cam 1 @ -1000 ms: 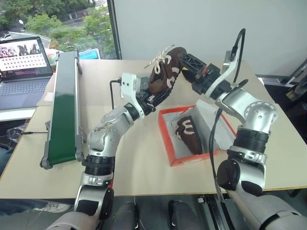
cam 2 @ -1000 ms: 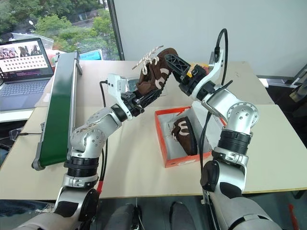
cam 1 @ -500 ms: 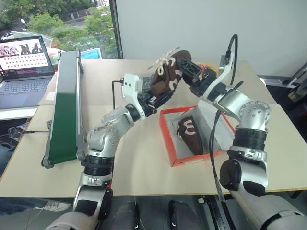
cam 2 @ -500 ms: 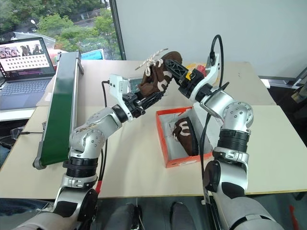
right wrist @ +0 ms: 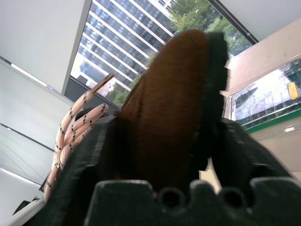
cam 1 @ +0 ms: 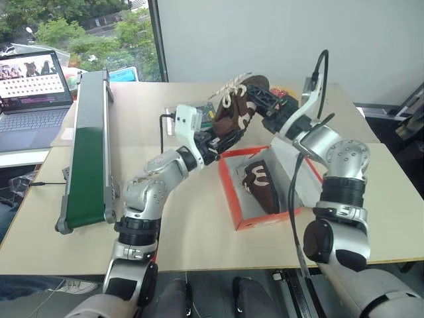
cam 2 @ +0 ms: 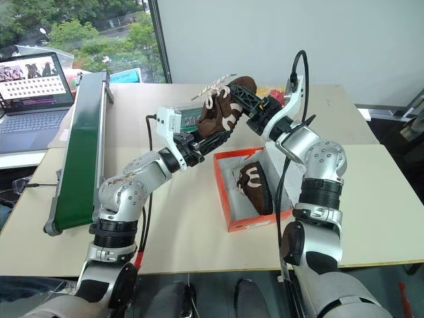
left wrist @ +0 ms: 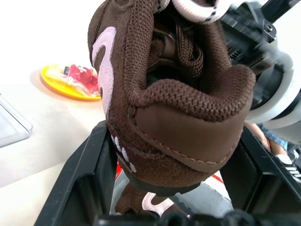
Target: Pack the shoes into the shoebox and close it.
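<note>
One dark brown shoe (cam 1: pixel 236 109) with white laces hangs in the air above the table, behind the shoebox. My left gripper (cam 1: pixel 222 134) is shut on its heel (left wrist: pixel 188 117), with a black finger on each side. My right gripper (cam 1: pixel 260 94) comes from the other side and is closing on the toe (right wrist: pixel 169 103). The second shoe (cam 1: pixel 260 186) lies inside the open red-orange shoebox (cam 1: pixel 230 195), toe toward me. The box's lid (cam 1: pixel 306 173) lies flipped open on its right side.
A long green conveyor belt (cam 1: pixel 88 149) runs along the table's left side, with a laptop (cam 1: pixel 34 89) beyond it. A clear tray (cam 2: pixel 189 117) sits behind my left arm. A yellow plate (left wrist: pixel 70 84) with red pieces lies at the table's far side.
My right gripper has gone from open beside the shoe to closing on its toe. The left gripper has kept its hold on the heel, and the shoe has tilted a little toward the right.
</note>
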### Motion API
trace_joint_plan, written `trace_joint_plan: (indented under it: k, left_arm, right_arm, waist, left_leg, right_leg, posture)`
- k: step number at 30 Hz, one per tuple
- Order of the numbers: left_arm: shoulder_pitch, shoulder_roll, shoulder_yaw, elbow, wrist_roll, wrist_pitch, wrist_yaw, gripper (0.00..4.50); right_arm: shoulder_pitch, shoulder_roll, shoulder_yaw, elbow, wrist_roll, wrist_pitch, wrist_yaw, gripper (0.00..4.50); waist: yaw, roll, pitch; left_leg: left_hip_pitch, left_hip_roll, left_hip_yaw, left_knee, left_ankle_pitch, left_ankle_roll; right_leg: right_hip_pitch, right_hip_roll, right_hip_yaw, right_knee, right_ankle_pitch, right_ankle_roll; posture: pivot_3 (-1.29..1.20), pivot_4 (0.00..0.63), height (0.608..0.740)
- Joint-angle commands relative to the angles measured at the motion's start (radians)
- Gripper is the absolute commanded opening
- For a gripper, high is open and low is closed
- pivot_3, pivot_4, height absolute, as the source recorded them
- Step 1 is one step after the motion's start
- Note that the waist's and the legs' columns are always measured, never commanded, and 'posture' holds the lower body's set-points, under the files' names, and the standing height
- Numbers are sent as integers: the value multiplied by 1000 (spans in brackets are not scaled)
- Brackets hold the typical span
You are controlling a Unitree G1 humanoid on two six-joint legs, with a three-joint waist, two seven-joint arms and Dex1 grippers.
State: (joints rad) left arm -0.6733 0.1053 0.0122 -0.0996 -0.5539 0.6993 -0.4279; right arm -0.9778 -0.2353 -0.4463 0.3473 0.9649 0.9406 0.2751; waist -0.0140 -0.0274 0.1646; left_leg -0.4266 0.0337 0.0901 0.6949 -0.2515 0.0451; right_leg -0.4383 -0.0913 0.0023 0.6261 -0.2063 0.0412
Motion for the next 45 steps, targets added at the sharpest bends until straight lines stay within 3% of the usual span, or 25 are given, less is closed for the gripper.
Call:
trace_joint_plan:
  k: [1, 3, 5, 7, 10, 16, 25, 37, 45]
  left_arm:
    - [-24, 2, 1, -35, -24, -4, -24, 2593]
    - [-30, 11, 9, -26, -15, -11, -21, 2593]
    - [-32, 23, 16, -19, -17, -9, -31, 2593]
    - [-30, 32, 26, -18, -29, -4, -39, 3582]
    - [-25, 60, 45, -32, -59, 15, -71, 4500]
    - [-28, 188, 68, -10, -47, 16, -131, 4500]
    - [-19, 266, 95, 28, -4, -38, -141, 4500]
    - [11, 246, 64, -10, 20, -43, -129, 4500]
    - [8, 250, 60, -10, 29, -43, -128, 4500]
  right_arm:
    - [-57, -7, -25, -32, 29, -24, -7, 1400]
    - [-61, -15, -25, -41, 31, -19, -10, 803]
    - [-66, -26, -15, -55, 20, -21, -7, 503]
    - [-74, -36, -10, -60, 14, -20, -9, 476]
    - [-94, -59, -8, -60, 10, -17, -12, 463]
    - [-136, -158, 15, -33, -30, 9, -6, 458]
    - [-15, -376, 259, -99, -158, 159, 226, 457]
    - [181, -337, 357, -71, -242, 137, 369, 457]
    - [224, -349, 565, -73, -463, -28, 481, 457]
  waist:
    - [1, 0, 0]
    - [1, 0, 0]
    - [1, 0, 0]
    - [0, 0, 0]
    - [1, 0, 0]
    - [0, 0, 0]
    - [2, 0, 0]
    - [2, 0, 0]
    - [1, 0, 0]
  left_leg:
    - [0, 0, 0, 0, 0, 0]
    - [0, 0, 0, 0, 0, 0]
    - [0, 0, 0, 0, 0, 0]
    - [0, 0, 0, 0, 0, 0]
    - [0, 0, 0, 0, 0, 0]
    - [0, 0, 0, 0, 0, 0]
    - [0, 0, 0, 0, -1, 1]
    - [0, 0, 0, 0, -1, 1]
    - [0, 0, 0, 0, -1, 1]
  right_leg:
    - [0, 0, 0, 0, 0, 0]
    - [0, 0, 0, 0, 0, 0]
    - [0, 0, 0, 0, 0, 0]
    - [0, 0, 0, 0, 0, 0]
    - [0, 0, 0, 0, 0, 0]
    - [0, 0, 0, 0, 0, 0]
    - [0, 0, 0, -1, 0, 0]
    - [1, 0, 0, -1, 0, 0]
    - [1, 0, 0, -1, 0, 0]
  posture:
    - [0, 150, 740]
    - [0, 150, 740]
    - [0, 150, 740]
    - [0, 150, 740]
    - [0, 150, 740]
    - [0, 150, 740]
    - [0, 150, 740]
    - [0, 150, 740]
    - [0, 150, 740]
